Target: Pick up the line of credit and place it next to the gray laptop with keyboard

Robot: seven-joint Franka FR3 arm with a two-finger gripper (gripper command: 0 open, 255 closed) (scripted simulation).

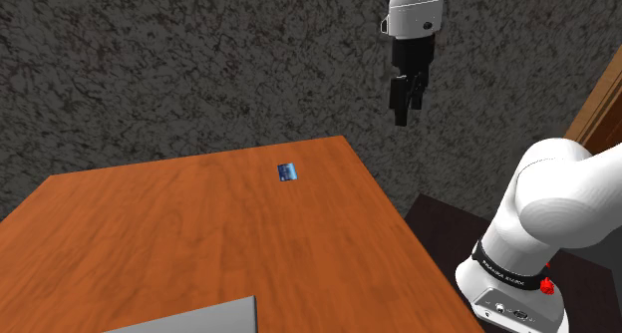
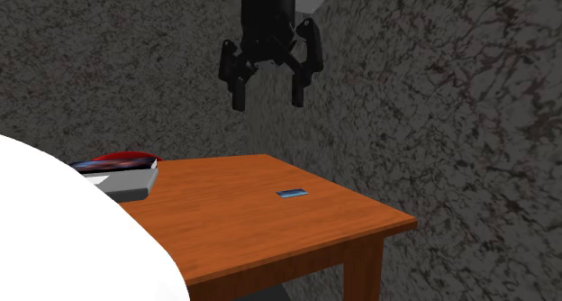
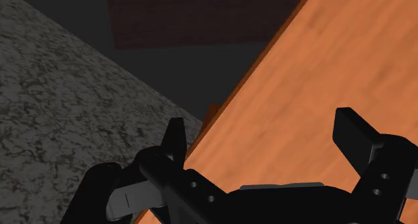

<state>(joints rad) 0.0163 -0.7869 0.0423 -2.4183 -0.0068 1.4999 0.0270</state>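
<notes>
Gripper hangs at upper frame, jaws spread and released, well apart from blue card on wooden table; gray laptop cut off at bottom edge.

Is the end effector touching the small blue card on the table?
Apart. The second exterior view shows the open end effector hanging high above the table, with dark wall between it and the blue card lying flat there.
</notes>
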